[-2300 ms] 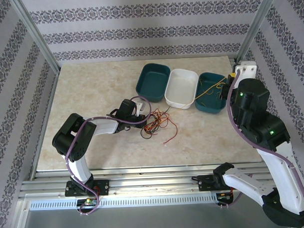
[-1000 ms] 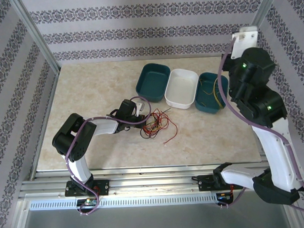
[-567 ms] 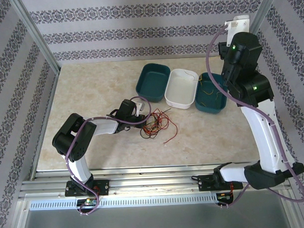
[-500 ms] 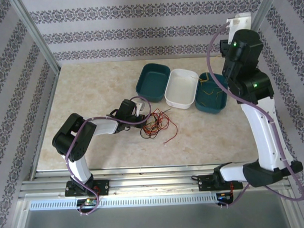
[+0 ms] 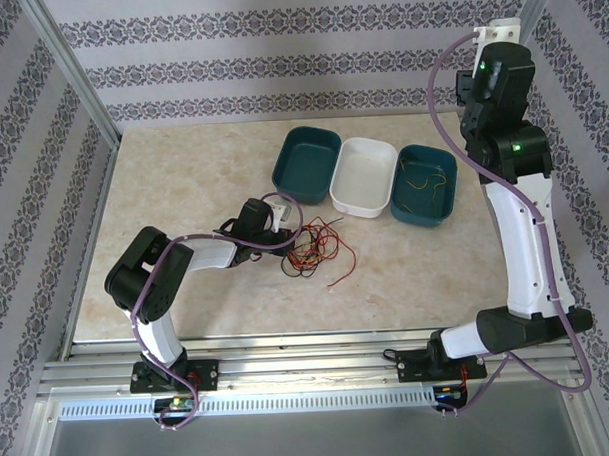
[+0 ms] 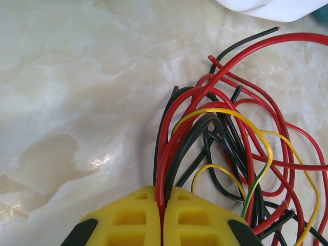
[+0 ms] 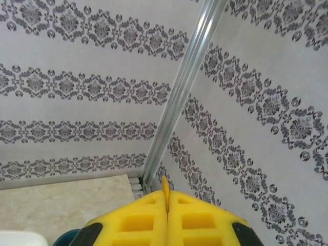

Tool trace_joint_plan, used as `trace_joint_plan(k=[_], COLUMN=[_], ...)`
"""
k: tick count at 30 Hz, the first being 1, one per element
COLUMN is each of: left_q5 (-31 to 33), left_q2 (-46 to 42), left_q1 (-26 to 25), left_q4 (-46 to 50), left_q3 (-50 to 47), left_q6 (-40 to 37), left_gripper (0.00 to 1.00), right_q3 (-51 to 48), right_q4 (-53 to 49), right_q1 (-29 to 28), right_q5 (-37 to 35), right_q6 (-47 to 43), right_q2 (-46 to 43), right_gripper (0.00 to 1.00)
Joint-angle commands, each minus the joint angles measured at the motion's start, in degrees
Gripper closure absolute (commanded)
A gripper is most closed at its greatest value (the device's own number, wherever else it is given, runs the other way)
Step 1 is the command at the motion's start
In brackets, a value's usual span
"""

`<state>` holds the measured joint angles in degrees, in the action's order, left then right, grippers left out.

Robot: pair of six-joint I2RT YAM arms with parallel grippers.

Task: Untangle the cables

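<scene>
The cables [image 5: 315, 250] lie as a tangle of thin red, black and yellow wires on the marble table, just right of my left gripper [image 5: 285, 229]. In the left wrist view that gripper [image 6: 163, 192] is shut on a red cable [image 6: 163, 169], with a black one pressed beside it. The rest of the bundle [image 6: 241, 148] fans out beyond the yellow fingertips. My right gripper [image 7: 166, 193] is raised high at the back right corner, shut with a short yellow cable tip [image 7: 165, 185] poking out between its jaws. More yellow cable [image 5: 426, 184] lies in the right teal bin.
Three bins stand in a row at the back: a teal one [image 5: 282, 169], a white one [image 5: 355, 191] and the right teal one [image 5: 451, 178]. The right arm [image 5: 520, 230] rises tall along the right edge. Patterned walls and metal posts [image 7: 179, 102] enclose the table.
The right arm has swung up from over the right teal bin to the back right corner. Yellow cable now lies in that bin. The left arm and the tangle have not moved.
</scene>
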<state>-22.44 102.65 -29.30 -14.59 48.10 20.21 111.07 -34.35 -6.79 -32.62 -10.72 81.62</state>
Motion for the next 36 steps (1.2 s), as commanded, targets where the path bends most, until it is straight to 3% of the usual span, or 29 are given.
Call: trace_joint_plan(k=[1, 10, 20, 36], left_q5=[-1.12, -0.85, -0.55, -0.59], left_q2=[1.14, 1.23, 1.15, 1.27], left_q1=[-0.71, -0.68, -0.70, -0.72], left_q4=[-2.46, -2.58, -2.44, -1.52], left_q3=[-0.27, -0.37, -0.56, 0.36], left_q6=[0.47, 0.61, 0.32, -0.13], left_gripper=[1.00, 1.00, 1.00, 1.00], right_q3=[0.34, -0.61, -9.87, -32.02], right_q4=[-1.20, -1.38, 1.45, 5.57], right_q1=[1.65, 3.88, 4.75, 4.51], right_q5=[1.97, 4.17, 4.73, 7.68], right_q6=[2.18, 3.42, 5.89, 13.28], right_q2=[0.50, 2.47, 1.36, -12.36], right_gripper=[1.00, 1.00, 1.00, 1.00])
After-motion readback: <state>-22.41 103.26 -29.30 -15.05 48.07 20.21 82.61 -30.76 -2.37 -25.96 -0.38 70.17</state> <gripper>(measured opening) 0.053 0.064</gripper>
